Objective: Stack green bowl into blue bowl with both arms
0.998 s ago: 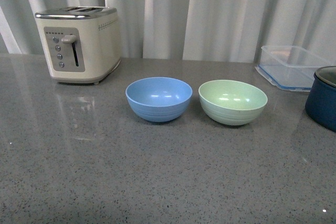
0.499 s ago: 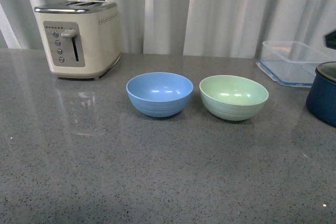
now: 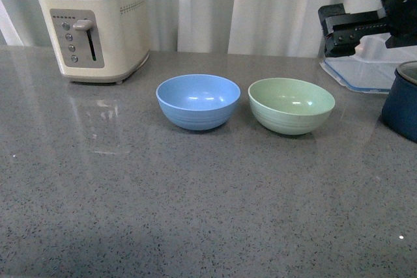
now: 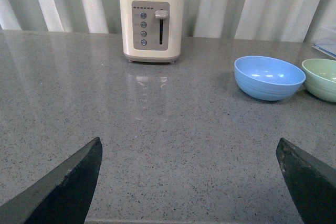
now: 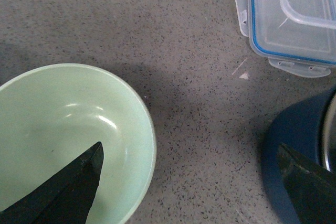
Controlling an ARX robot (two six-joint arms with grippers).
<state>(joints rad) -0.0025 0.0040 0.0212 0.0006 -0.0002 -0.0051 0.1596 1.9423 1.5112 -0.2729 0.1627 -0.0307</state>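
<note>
The blue bowl (image 3: 198,101) and the green bowl (image 3: 291,105) stand side by side on the grey counter, both empty, with a small gap between them. My right arm (image 3: 357,25) hangs at the upper right, above and behind the green bowl. In the right wrist view my right gripper (image 5: 190,148) is open, one finger over the green bowl (image 5: 63,124) and the other over the navy pot (image 5: 299,156). My left gripper (image 4: 189,145) is open and empty over bare counter. The blue bowl (image 4: 269,77) and the green bowl (image 4: 321,78) lie well ahead of it, off to one side.
A cream toaster (image 3: 94,30) stands at the back left. A clear plastic container (image 3: 365,73) sits at the back right, partly behind my right arm. The dark navy pot (image 3: 401,109) stands at the right edge, close to the green bowl.
My right arm has come into the front view at the upper right, over the clear container. The front view has shifted, so everything sits higher. The bowls have not moved relative to each other.
</note>
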